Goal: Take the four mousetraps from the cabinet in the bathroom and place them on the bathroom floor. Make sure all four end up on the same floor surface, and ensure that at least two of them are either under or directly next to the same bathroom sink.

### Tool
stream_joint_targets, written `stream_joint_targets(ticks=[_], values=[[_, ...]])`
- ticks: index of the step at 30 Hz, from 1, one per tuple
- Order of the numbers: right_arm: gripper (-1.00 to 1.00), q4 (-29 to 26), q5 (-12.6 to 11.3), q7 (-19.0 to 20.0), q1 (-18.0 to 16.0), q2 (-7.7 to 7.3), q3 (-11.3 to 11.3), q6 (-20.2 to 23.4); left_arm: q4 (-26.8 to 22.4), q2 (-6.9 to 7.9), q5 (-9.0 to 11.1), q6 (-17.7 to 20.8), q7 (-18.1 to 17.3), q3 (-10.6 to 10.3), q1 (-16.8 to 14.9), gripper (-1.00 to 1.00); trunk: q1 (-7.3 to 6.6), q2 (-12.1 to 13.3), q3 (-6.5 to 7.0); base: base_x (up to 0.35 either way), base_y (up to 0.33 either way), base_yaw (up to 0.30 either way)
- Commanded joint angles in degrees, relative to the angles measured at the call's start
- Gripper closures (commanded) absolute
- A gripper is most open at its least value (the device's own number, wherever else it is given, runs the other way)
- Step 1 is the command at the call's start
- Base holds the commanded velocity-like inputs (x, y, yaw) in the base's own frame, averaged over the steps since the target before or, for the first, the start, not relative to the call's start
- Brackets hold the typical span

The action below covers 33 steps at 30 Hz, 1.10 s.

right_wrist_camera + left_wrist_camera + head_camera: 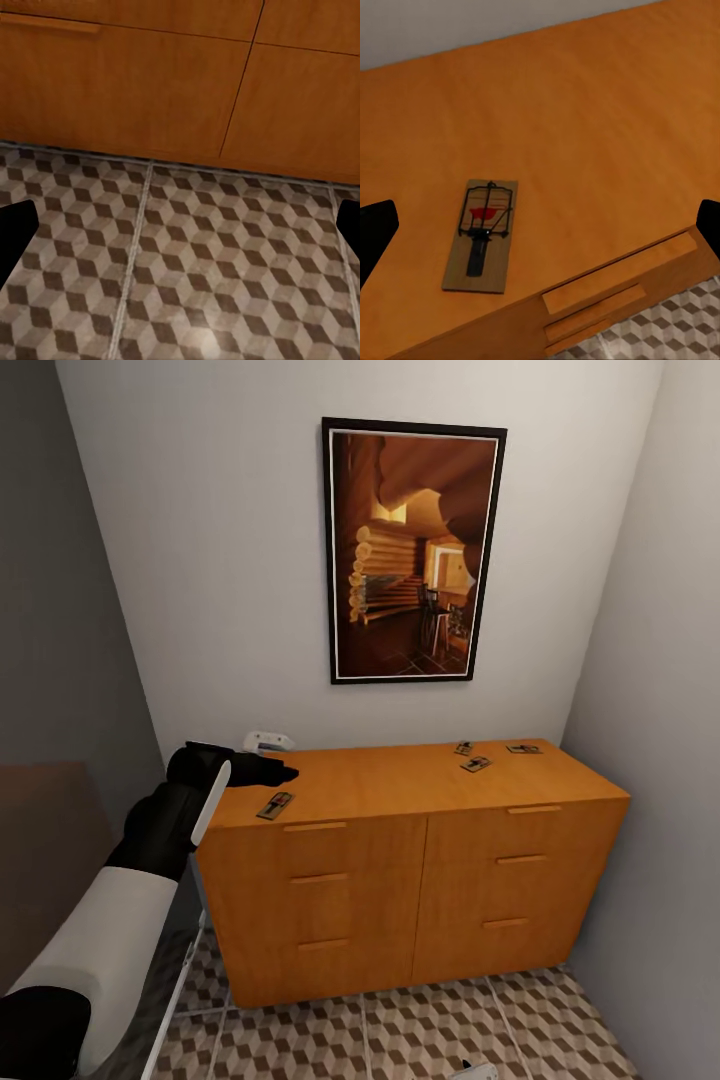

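Hovering over the left end of the cabinet (400, 840), the left end effector (275, 770) is black and reaches out from a black and white arm, just above the orange-brown top. In the left wrist view its two dark fingers (375, 232) sit at opposite edges of the picture with a wide gap between them, so it stands apart and holds nothing. Between those fingers lies one trap (480, 235), flat on the cabinet top near the front edge: a tan board with dark wire and a red spot. In the head view this same trap (275, 805) lies just in front of the left end effector, above the top left drawer handle.

Three more traps lie well apart from it toward the right back of the top: one (464, 748), another just beside it and nearer the front (476, 764), and a third further right (523, 748).

The right end effector (180, 232) points at the floor (195, 270), tiled in a brown and beige cube pattern, in front of the cabinet's lower drawers. Its fingers (15, 232) also show at both edges with a wide gap, apart and empty.

A framed picture (414, 552) of a log cabin room hangs on the white wall above the cabinet
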Motion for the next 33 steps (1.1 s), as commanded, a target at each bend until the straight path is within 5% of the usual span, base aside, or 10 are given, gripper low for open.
stream_joint_targets(ticks=[1,15,21,33], values=[[-1.0,0.05,0.41,-0.58,-0.04,0.01,0.23,-0.08,-0.02,0.05,0.0,0.21,-0.07,-0.1,-0.04,-1.0,0.0,-0.04,-0.06,0.0,0.0,0.0],[-1.0,0.05,0.41,-0.58,-0.06,0.03,0.23,-0.02,0.37,0.19,-0.07,0.2,-0.07,-0.05,0.75,-1.0,0.0,-0.04,-0.06,0.0,0.0,0.0],[-1.0,0.05,0.41,-0.58,-0.04,0.03,0.23,0.0,0.45,2.11,0.06,-0.4,-0.7,-0.03,0.86,-1.0,0.0,-0.04,-0.06,0.0,0.0,0.0],[-1.0,0.05,0.41,-0.58,-0.05,0.03,0.23,0.01,-0.04,7.1,-0.26,-1.05,-12.62,0.35,0.89,-1.0,0.0,-0.04,-0.06,0.0,0.0,0.0]])
